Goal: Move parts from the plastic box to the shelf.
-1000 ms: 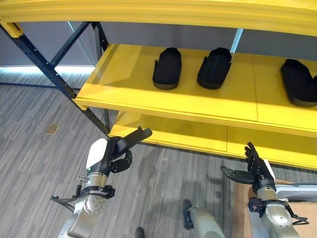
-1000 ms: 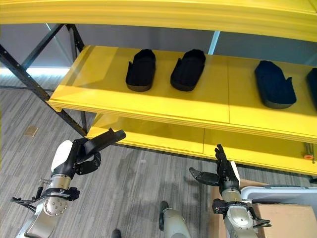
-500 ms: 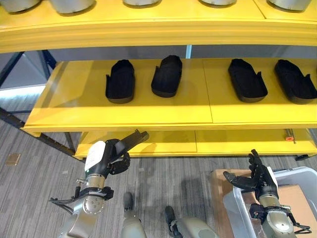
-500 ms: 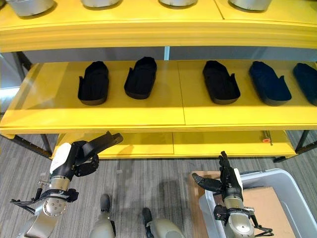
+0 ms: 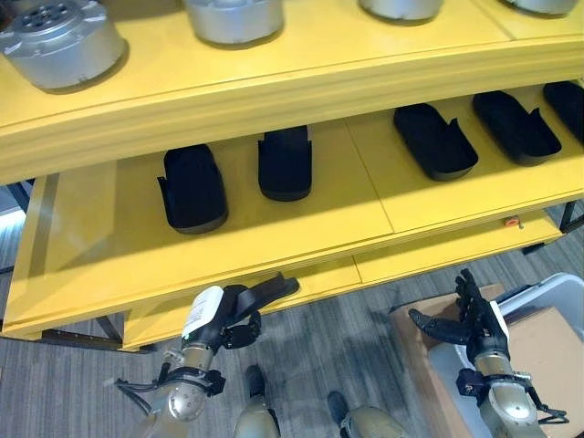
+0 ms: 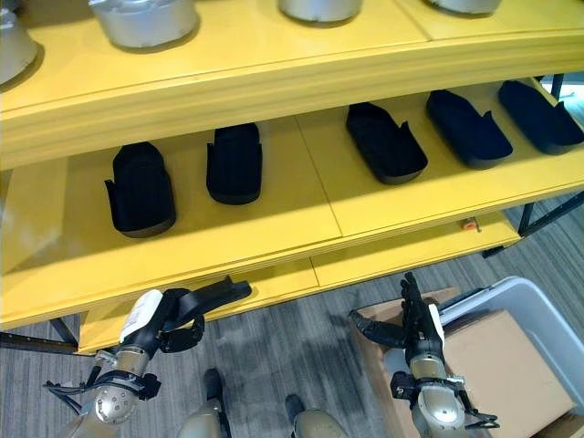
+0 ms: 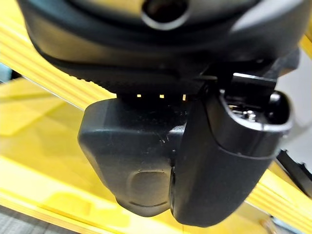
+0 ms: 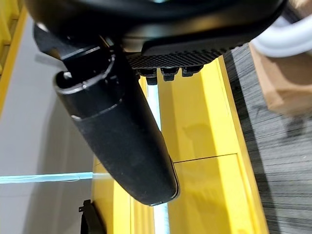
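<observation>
The grey plastic box [image 6: 516, 302] stands on the floor at the lower right, with a brown cardboard sheet [image 6: 505, 362] inside it. Several black shoe-shaped parts [image 5: 192, 188] lie in a row on the middle board of the yellow shelf [image 5: 301, 233]. My right hand [image 5: 476, 319] hovers beside the box's near-left corner, fingers straight, thumb [image 8: 122, 136] spread, holding nothing. My left hand [image 5: 230, 316] hangs low before the bottom board, fingers curled, thumb stretched out, with a black shoe-shaped part in it.
Round silver metal parts [image 5: 62, 42] stand on the top board. A small orange item [image 5: 513, 221] sits on the bottom board. The box rests on a brown board [image 5: 422, 358]. Grey carpet floor lies between my hands.
The camera has swung right and tipped, bringing the box and the top board's silver parts into sight. Both hands keep the same poses.
</observation>
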Tool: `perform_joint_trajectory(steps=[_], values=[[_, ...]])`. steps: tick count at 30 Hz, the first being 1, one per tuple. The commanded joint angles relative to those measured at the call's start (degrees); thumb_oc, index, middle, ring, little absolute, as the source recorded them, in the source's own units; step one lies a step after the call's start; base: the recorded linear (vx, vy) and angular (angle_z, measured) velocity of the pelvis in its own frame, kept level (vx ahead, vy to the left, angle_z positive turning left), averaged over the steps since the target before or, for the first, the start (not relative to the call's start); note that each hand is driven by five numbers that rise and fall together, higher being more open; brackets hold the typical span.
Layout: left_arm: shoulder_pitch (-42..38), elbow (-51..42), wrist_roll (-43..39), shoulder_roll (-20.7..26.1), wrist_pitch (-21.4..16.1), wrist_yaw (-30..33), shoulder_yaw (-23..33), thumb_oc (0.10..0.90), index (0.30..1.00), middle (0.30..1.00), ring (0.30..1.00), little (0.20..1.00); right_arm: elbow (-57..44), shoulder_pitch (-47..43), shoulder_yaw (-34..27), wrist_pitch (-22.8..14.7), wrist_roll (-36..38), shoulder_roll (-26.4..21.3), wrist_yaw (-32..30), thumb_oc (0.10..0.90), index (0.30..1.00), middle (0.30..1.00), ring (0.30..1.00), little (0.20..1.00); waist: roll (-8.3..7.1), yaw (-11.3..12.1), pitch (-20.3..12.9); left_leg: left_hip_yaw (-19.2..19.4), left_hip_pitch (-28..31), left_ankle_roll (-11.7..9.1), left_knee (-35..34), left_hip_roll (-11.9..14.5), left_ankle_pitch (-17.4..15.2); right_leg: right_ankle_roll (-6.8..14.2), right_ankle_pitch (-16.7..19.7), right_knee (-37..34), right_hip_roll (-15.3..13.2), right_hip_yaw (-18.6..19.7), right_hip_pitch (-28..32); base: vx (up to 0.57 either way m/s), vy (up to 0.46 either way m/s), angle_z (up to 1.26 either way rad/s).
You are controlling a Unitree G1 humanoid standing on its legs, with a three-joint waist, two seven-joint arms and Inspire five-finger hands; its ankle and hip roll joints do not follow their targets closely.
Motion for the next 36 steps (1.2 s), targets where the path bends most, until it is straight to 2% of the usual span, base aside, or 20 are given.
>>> perform_joint_trajectory(steps=[1,4,5,6,8,16,18,20,21,22,23,25,26,27,28,29,32,34,35,36], values=[[-10.8,-8.9,-1.0,4.6,-2.7,9.8,14.1,0.4,0.3,0.3,0.3,0.3,-4.3,1.4,-0.7,-4.0,-2.5,-1.7,-1.0,0.9,1.0,1.0,1.0,1.0,-3.29,0.1,-7.8,3.0,-4.8,-0.5,8.9,2.0,-5.4,6.5,5.5,-6.1,-13.9,-4.6,3.2,0.05,0.158,-0.56],[-9.1,-9.5,-1.0,5.5,-2.5,10.2,16.2,0.4,0.3,0.3,0.3,0.3,-3.7,-1.3,0.6,-4.0,-3.6,-1.8,-1.2,0.9,1.0,1.0,1.0,1.0,-4.41,2.1,-7.5,6.7,-3.4,-0.4,10.8,3.3,-8.3,7.7,7.5,-7.3,-15.1,-7.9,1.4,0.02,0.1,-0.94],[-8.5,-10.0,-1.3,5.9,-2.4,10.8,17.9,0.4,0.3,0.3,0.3,0.3,-3.8,-3.3,1.5,-4.3,-4.1,-2.0,-1.3,0.9,1.0,1.0,1.0,1.0,-4.82,4.4,-6.9,8.9,-1.7,-1.2,10.3,4.8,-9.0,8.1,10.1,-6.4,-16.0,-16.0,-1.1,-0.06,0.011,-1.35],[-8.4,-10.4,-0.7,6.3,-2.5,11.0,18.3,0.4,0.3,0.3,0.3,0.3,-3.7,-4.0,1.8,-4.3,-4.5,-1.8,-1.4,0.9,1.0,1.0,1.0,1.0,-4.97,4.7,-6.6,9.1,-1.5,-1.3,10.3,4.9,-9.1,8.4,11.0,-6.3,-16.3,-18.2,-1.3,-0.06,-0.011,-1.34],[-8.3,-10.8,0.0,6.0,-2.7,10.9,18.8,0.4,0.3,0.3,0.3,0.3,-3.5,-3.5,1.4,-4.4,-4.7,-1.8,-1.1,0.9,1.0,1.0,1.0,1.0,-5.25,4.1,-6.8,7.8,-2.5,-1.0,10.8,4.5,-9.0,8.5,11.0,-7.2,-15.7,-16.6,-0.5,0.01,0.021,-0.37],[-7.1,-11.6,-0.1,5.4,-3.1,9.5,19.3,0.4,0.3,0.3,0.3,0.3,-3.6,-3.0,0.4,-4.2,-3.6,-2.2,-0.3,0.9,1.0,1.0,1.0,1.0,-6.15,3.8,-8.2,4.0,-6.0,0.0,14.8,2.3,-11.2,8.9,10.7,-11.4,-17.8,-18.3,3.9,0.01,0.069,0.16],[-8.1,-11.5,0.4,5.9,-3.1,9.0,18.2,0.4,0.3,0.3,0.3,0.3,-3.6,-2.6,-0.1,-4.3,-3.4,-1.8,-0.5,0.9,1.0,1.0,1.0,1.0,-6.1,3.4,-8.3,3.2,-6.7,0.9,15.9,0.8,-12.4,9.3,12.5,-11.2,-19.1,-18.4,4.5,0.01,0.186,0.31],[-9.1,-11.1,0.4,5.9,-3.1,8.7,16.8,0.4,0.3,0.3,0.3,0.3,-3.4,-2.0,-0.4,-4.3,-3.6,-1.1,-0.8,0.9,1.0,1.0,1.0,1.0,-5.64,2.8,-8.9,2.8,-5.7,3.0,14.6,-2.3,-13.9,9.9,17.7,-8.7,-21.4,-17.2,2.9,0.0,0.219,0.3],[-9.1,-11.1,0.4,5.9,-3.1,8.7,16.8,0.4,0.3,0.3,0.3,0.3,-3.4,-2.0,-0.4,-4.3,-3.6,-1.1,-0.8,0.9,1.0,1.0,1.0,1.0,-5.67,2.9,-8.9,2.9,-5.7,3.0,14.5,-2.4,-13.8,9.9,17.7,-8.7,-21.5,-17.1,2.8,-0.02,0.161,0.28],[-9.6,-11.2,0.3,5.8,-3.1,8.7,16.5,0.4,0.3,0.3,0.3,0.3,-3.5,-2.1,-0.4,-4.2,-4.0,-1.1,-1.1,0.9,1.0,1.0,1.0,1.0,-5.36,2.6,-8.8,3.0,-5.2,3.6,13.9,-3.2,-14.0,9.5,20.4,-6.8,-21.8,-16.4,1.5,-0.06,0.252,0.29],[-10.2,-11.2,0.0,5.8,-3.1,8.8,15.8,0.4,0.3,0.3,0.3,0.3,-3.5,-3.4,0.5,-4.4,-4.4,-1.2,-1.1,0.9,1.0,1.0,1.0,1.0,-4.19,2.5,-7.9,4.4,-3.0,4.6,11.7,-3.9,-14.3,8.6,19.7,-2.0,-20.2,-17.6,-2.5,-0.07,0.335,0.15],[-10.3,-11.3,0.1,5.7,-3.1,8.8,15.7,0.4,0.3,0.3,0.3,0.3,-3.3,-3.6,0.8,-4.5,-4.6,-1.2,-1.0,0.9,1.0,1.0,1.0,1.0,-3.71,2.6,-7.6,5.1,-1.9,4.8,10.2,-4.6,-14.0,8.4,17.7,-0.6,-19.1,-19.0,-3.0,-0.02,0.261,-0.2],[-10.5,-11.0,0.5,5.3,-3.1,8.0,15.2,0.4,0.3,0.3,0.3,0.3,-2.6,-4.1,1.2,-4.6,-4.8,-1.2,-0.8,0.9,1.0,1.0,1.0,1.0,-3.08,1.4,-7.5,5.2,0.3,5.5,7.2,-6.4,-13.1,7.2,10.1,2.4,-11.9,-17.8,-5.1,0.06,0.239,-0.23],[-10.3,-10.7,0.6,5.0,-3.0,7.7,15.0,0.4,0.3,0.3,0.3,0.3,-2.1,-4.2,1.5,-4.8,-4.6,-1.5,-0.4,0.9,1.0,1.0,1.0,1.0,-3.21,1.1,-7.5,5.3,1.3,5.8,5.9,-7.2,-12.6,5.9,6.7,4.3,-7.1,-16.8,-6.5,0.05,0.234,-0.28],[-10.3,-10.7,0.6,5.0,-3.0,7.7,15.1,0.4,0.3,0.3,0.3,0.3,-2.1,-4.2,1.5,-4.8,-4.6,-1.5,-0.4,0.9,1.0,1.0,1.0,1.0,-3.2,1.2,-7.5,5.4,1.3,5.8,5.7,-7.2,-12.4,5.8,6.7,4.6,-7.0,-16.7,-6.8,0.05,0.102,-0.25],[-10.1,-10.6,0.6,4.8,-2.8,7.2,15.2,0.4,0.3,0.3,0.3,0.3,-2.0,-4.3,1.9,-5.0,-4.5,-1.8,-0.4,0.9,1.0,1.0,1.0,1.0,-3.67,1.2,-7.2,5.6,2.3,5.9,5.3,-7.9,-12.5,4.9,4.6,5.5,-4.4,-17.1,-7.0,0.02,0.057,-0.19],[-9.7,-10.4,0.8,4.3,-2.8,6.3,15.2,0.4,0.3,0.3,0.3,0.3,-2.8,-4.1,2.7,-5.3,-4.4,-2.6,-0.3,0.9,1.0,1.0,1.0,1.0,-4.28,2.0,-7.1,5.8,4.0,5.4,4.1,-9.3,-12.4,0.6,2.6,3.2,-2.0,-18.7,-5.2,0.03,0.033,0.2],[-9.9,-10.4,1.3,3.9,-2.9,6.1,15.0,0.4,0.3,0.3,0.3,0.3,-3.1,-3.7,2.7,-5.3,-4.6,-3.0,0.0,0.9,1.0,1.0,1.0,1.0,-4.35,1.9,-7.1,5.0,4.7,5.4,4.1,-9.6,-12.6,1.0,3.1,1.6,-2.4,-17.5,-3.9,0.03,-0.072,0.2],[-10.1,-10.0,1.3,3.2,-3.1,5.8,14.1,0.4,0.3,0.3,0.3,0.3,-3.1,-2.7,2.1,-5.2,-4.5,-3.4,0.2,0.9,1.0,1.0,1.0,1.0,-4.56,1.3,-7.7,4.8,4.7,4.9,3.3,-9.4,-11.8,0.3,4.8,-1.3,-0.4,-15.1,-3.3,0.08,-0.156,0.01],[-9.4,-10.3,0.8,2.7,-3.3,5.7,14.3,0.4,0.3,0.3,0.3,0.3,-3.4,-2.2,1.1,-5.0,-4.2,-3.7,0.1,0.9,1.0,1.0,1.0,1.0,-4.29,1.6,-8.1,5.1,5.5,4.5,3.0,-9.4,-11.8,0.8,5.5,-3.9,-1.4,-17.2,-2.1,0.08,-0.165,0.18]])
